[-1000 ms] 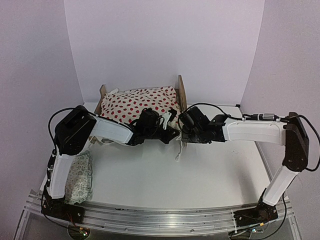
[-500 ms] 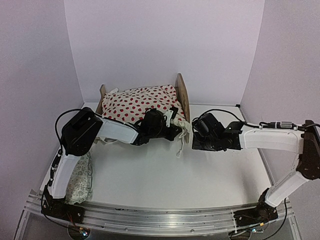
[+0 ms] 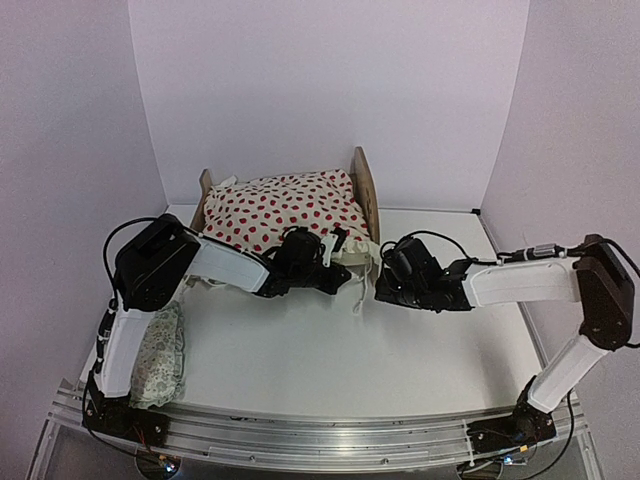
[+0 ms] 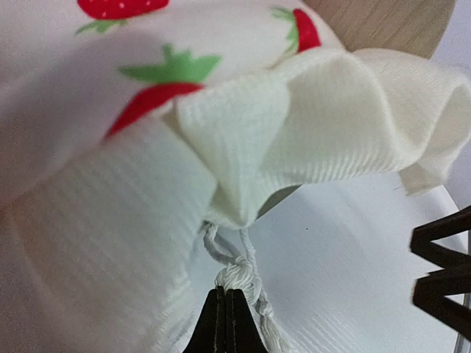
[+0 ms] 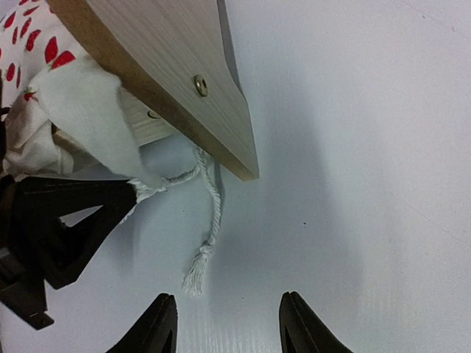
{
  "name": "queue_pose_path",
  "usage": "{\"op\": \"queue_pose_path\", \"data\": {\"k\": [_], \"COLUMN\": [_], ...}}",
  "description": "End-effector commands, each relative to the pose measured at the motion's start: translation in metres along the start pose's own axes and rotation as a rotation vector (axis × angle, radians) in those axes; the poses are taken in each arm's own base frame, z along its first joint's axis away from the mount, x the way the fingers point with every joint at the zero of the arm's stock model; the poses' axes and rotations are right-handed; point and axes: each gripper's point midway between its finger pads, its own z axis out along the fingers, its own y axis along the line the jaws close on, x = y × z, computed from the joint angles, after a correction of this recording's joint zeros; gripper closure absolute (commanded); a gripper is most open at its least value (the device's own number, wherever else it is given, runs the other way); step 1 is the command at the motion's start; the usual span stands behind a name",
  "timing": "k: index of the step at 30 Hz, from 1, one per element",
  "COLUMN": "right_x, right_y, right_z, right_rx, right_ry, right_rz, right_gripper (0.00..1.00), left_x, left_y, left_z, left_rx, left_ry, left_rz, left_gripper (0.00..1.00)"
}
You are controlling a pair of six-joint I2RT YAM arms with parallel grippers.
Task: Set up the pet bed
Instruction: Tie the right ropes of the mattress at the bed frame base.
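Bed: light plywood pet bed [image 3: 366, 200], rounded headboard, heaped with cream red-dotted blanket [image 3: 280, 205]
Left claw [image 4: 225, 323]: closed, pinching white cord [image 5: 210, 198]
Right claw [image 5: 228, 323]: open, empty

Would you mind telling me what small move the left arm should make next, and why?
Probably draw the blanket slightly toward the footboard: the left gripper is shut on its corner cord, it lies spread across the whole bed, and the right gripper stands open and empty nearby.
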Motion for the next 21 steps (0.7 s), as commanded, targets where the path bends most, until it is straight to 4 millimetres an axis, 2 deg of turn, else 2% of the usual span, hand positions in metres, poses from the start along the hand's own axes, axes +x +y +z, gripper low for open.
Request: {"op": "queue_pose_path", "data": {"k": [1,12,16,21], "right_x": [-0.008,0.028,0.032,0.029], "right_y": [0.011,0.011,0.001,0.003], "right_z": [0.012,0.008,0.004,0.009], "right_rx": [-0.106,-0.257,-0.257,-0.3], "right_ry": [0.03,0.17,0.152,0.134], "right_rz": [0.146,0.176,0.192,0.231], "right_gripper": [0.49,0.46,0.44,0.42], "left_x": [-0.034,-0.019,-0.023,-0.019], "left_y": [-0.026,-0.064,-0.072,-0.081], "left_z": [-0.029,-0.049,-0.058,-0.068], "left_rx": [0.069,0.201,0.213,0.247], "left_ry": [-0.024,0.117,0.134,0.152], "left_rz": [0.029,0.023,0.036,0.01], "left_gripper": [1.0,1.0,1.0,1.0]}}
